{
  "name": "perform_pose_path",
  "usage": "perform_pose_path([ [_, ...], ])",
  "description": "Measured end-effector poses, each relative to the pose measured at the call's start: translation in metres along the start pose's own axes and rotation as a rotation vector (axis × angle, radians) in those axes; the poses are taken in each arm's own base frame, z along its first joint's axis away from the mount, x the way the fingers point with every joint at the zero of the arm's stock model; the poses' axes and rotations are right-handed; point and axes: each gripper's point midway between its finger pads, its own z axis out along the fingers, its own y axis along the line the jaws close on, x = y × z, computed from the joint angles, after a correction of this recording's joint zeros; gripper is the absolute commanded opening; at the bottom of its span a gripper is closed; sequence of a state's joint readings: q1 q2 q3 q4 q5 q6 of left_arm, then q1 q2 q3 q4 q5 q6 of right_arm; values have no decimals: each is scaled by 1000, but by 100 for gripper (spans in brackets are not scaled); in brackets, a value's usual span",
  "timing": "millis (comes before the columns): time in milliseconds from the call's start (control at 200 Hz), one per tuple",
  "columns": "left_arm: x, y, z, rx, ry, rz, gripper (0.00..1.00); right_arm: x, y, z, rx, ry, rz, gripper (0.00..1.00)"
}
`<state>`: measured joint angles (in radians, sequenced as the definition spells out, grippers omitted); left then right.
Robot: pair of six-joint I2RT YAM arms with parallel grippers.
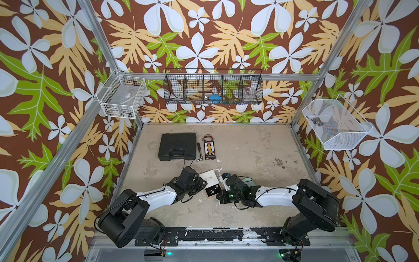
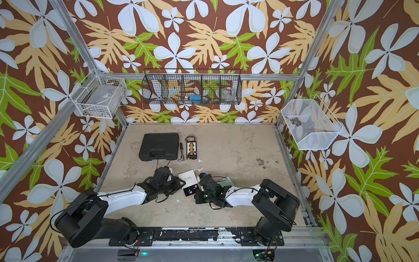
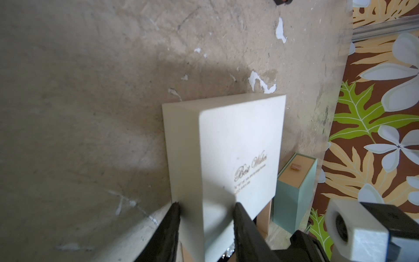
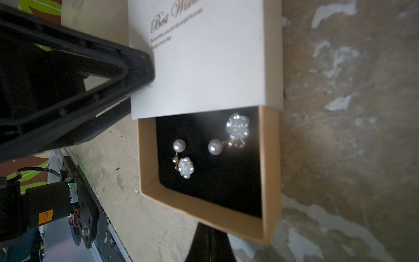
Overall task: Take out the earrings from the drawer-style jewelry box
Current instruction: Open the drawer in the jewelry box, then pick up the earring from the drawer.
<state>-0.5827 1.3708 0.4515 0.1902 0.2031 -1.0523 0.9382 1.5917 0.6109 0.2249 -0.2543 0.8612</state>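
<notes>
1. While the drawer is standing pulled out of the sleeve on the worktop, my left tool is pinching the sleeve's near corner, one finger on its side, one on top.
2. The earrings are lying in the drawer on the black lining: two pearl-and-flower pieces, apart.
3. My right tool is sitting pressed together at the drawer's front wall; whether it is gripping anything, I cannot tell.
</notes>
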Motion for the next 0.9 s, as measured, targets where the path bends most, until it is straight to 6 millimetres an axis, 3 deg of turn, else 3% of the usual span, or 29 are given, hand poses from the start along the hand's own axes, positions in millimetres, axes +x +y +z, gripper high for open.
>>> perform_pose_path([
  [195,0,-1,-1,2,-1,4,40,0,4,-16,29,8,-2,36],
  [440,0,-4,-4,15,-2,17,40,-24,28,-50,71,-50,-75,33],
  [565,-1,-8,-7,31,-3,24,40,-35,27,-41,142,-27,-111,26],
  [901,3,-2,-7,33,15,18,39,-55,24,-8,282,58,-186,25],
])
